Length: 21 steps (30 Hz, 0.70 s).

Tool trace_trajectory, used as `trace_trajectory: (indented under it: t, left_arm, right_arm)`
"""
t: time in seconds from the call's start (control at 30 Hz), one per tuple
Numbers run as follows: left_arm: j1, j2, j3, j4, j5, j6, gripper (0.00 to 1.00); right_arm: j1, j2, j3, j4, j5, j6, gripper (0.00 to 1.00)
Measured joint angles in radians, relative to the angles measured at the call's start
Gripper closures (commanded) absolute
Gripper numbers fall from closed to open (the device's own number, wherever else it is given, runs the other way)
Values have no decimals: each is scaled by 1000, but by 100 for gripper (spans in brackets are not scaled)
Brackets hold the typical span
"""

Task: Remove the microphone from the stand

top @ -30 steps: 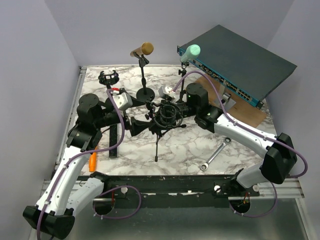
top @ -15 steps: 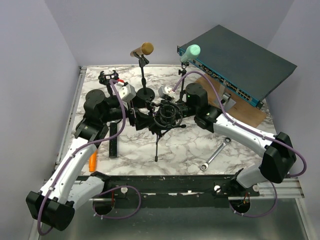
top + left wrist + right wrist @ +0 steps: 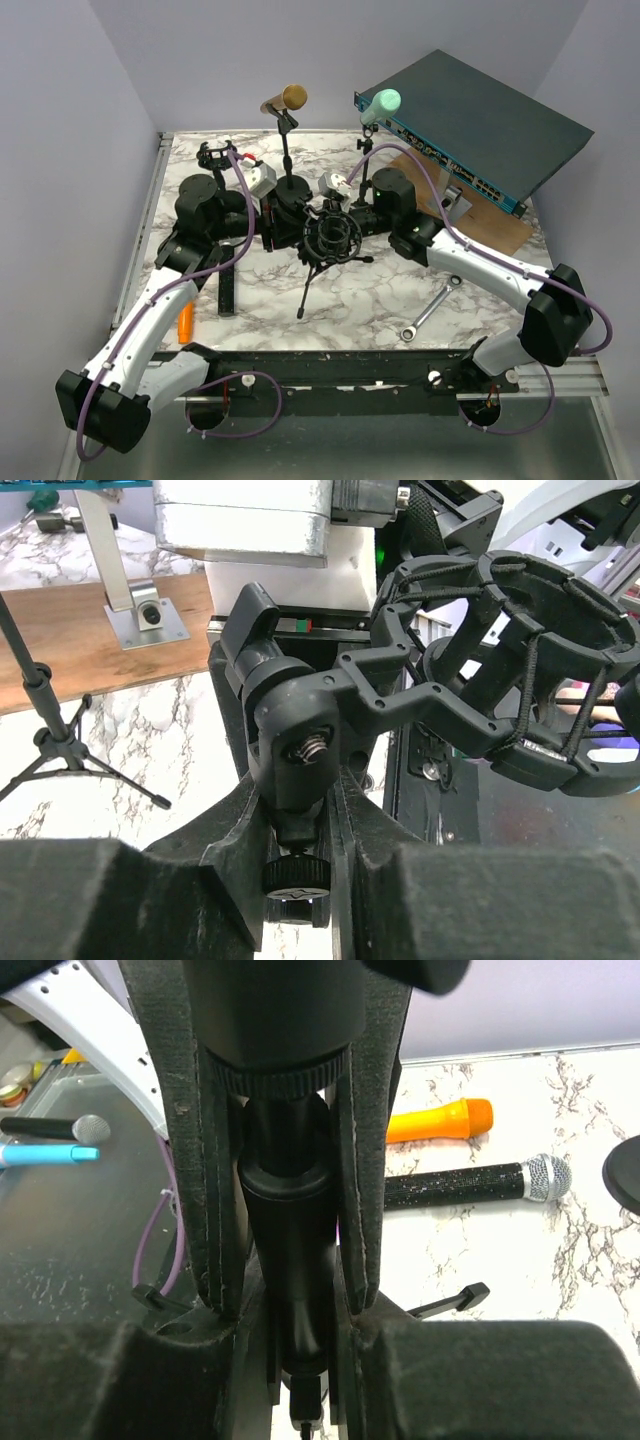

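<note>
An empty black shock mount [image 3: 328,238] sits on a small tripod stand [image 3: 308,285] at the table's middle. My right gripper [image 3: 352,216] comes from the right and is shut on the stand's column, its pads [image 3: 365,1160] pressed on both sides. My left gripper [image 3: 283,215] comes from the left and is shut on the stand's swivel joint [image 3: 295,730], just below the mount [image 3: 510,680]. The jaws of the left gripper [image 3: 298,810] squeeze the joint above its knurled screw [image 3: 296,875]. The stand leans, one leg pointing at the near edge.
Behind stand a gold microphone [image 3: 286,99] and a mint one [image 3: 381,103] on their own stands. A network switch [image 3: 480,120] rests on a wooden board [image 3: 495,228] at the back right. A wrench [image 3: 430,308], an orange microphone [image 3: 185,322] and a black glitter microphone [image 3: 480,1182] lie on the marble.
My left gripper moved right to the stand's joint and closed on it. The stand's lower leg swung slightly left. The right gripper kept its grip.
</note>
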Motion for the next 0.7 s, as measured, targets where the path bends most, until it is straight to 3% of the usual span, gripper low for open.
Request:
trace_trajectory:
  t: [0.07,0.13,0.33,0.7]
  left_arm:
    - [1,-2,0,0,-6,-1,100]
    - [6,-9,-3,0,-19,0,100]
    - [84,-60,-18,-5,-38,-3,100]
    - [365,-80,-27,-5,-89,10,100]
  right_arm:
    - [1,-2,-1,3,13,0,76]
    - [4,-8,-4,4,39,-1,56]
    - [10,-45,-23,21,106,1,32]
    - [9,-57,-71,36,210,-14,26]
